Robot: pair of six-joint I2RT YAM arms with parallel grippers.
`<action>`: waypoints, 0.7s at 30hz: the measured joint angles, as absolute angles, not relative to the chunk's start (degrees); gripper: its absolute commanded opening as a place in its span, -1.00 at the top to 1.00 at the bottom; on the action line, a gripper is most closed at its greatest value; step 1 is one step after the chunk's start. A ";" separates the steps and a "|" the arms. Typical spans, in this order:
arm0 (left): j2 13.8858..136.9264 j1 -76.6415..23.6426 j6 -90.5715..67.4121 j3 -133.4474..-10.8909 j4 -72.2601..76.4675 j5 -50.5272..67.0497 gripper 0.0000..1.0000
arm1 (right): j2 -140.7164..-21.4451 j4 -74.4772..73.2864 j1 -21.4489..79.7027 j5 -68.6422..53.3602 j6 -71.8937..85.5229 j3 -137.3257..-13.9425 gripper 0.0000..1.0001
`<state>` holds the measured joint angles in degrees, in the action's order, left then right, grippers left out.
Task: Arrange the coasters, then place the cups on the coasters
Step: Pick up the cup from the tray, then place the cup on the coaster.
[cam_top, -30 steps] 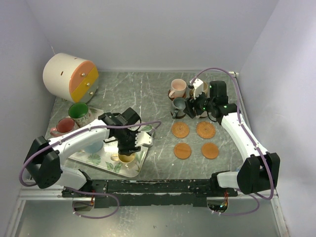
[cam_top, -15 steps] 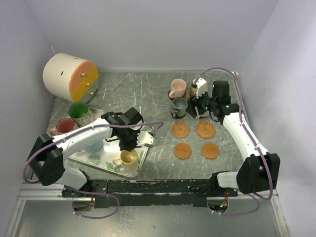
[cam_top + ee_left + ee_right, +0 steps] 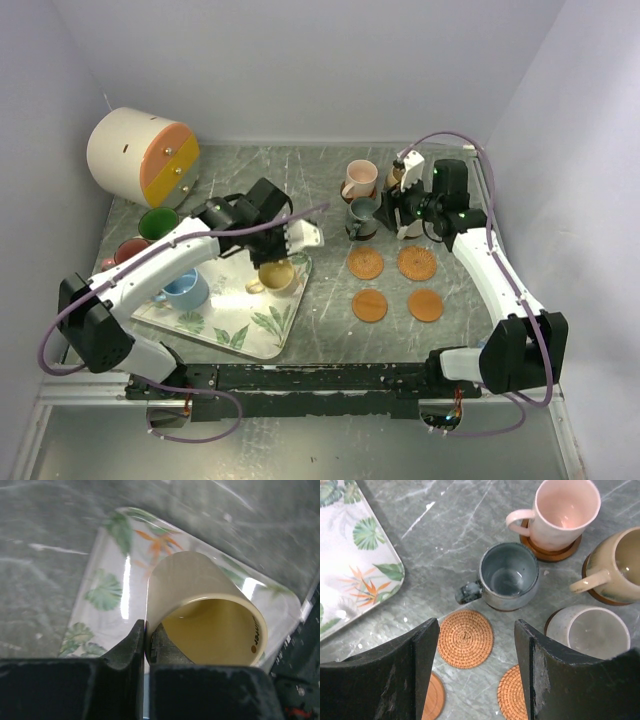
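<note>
Yellow cup (image 3: 277, 275) over tray (image 3: 225, 325); 4 coasters (image 3: 365, 263) bare.

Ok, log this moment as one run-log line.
left pincer: shut on yellow cup rim, over tray | right pincer: open, near grey cup | four coasters bare

Tan cup (image 3: 616, 564) partly beyond right edge
</note>
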<state>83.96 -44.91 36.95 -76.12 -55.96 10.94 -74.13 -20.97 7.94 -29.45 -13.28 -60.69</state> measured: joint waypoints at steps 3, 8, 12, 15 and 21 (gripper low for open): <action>84.01 -42.48 32.58 -79.29 -51.99 8.93 0.86 | -75.09 -19.94 8.49 -29.52 -11.11 -62.78 -0.23; 84.47 -40.12 23.03 -82.83 -43.13 6.55 0.87 | -76.75 -17.28 10.81 -29.32 -7.25 -66.63 -0.22; 87.48 -40.99 14.33 -86.06 -37.67 4.97 0.86 | -76.77 -17.50 12.05 -29.28 -4.99 -67.51 -0.22; 90.17 -42.87 6.22 -86.74 -33.78 0.14 0.86 | -76.60 -19.05 12.08 -28.73 -4.27 -68.27 -0.21; 92.31 -44.56 -5.50 -86.67 -27.92 -7.51 0.86 | -75.46 -21.47 12.45 -28.40 -2.85 -68.77 -0.20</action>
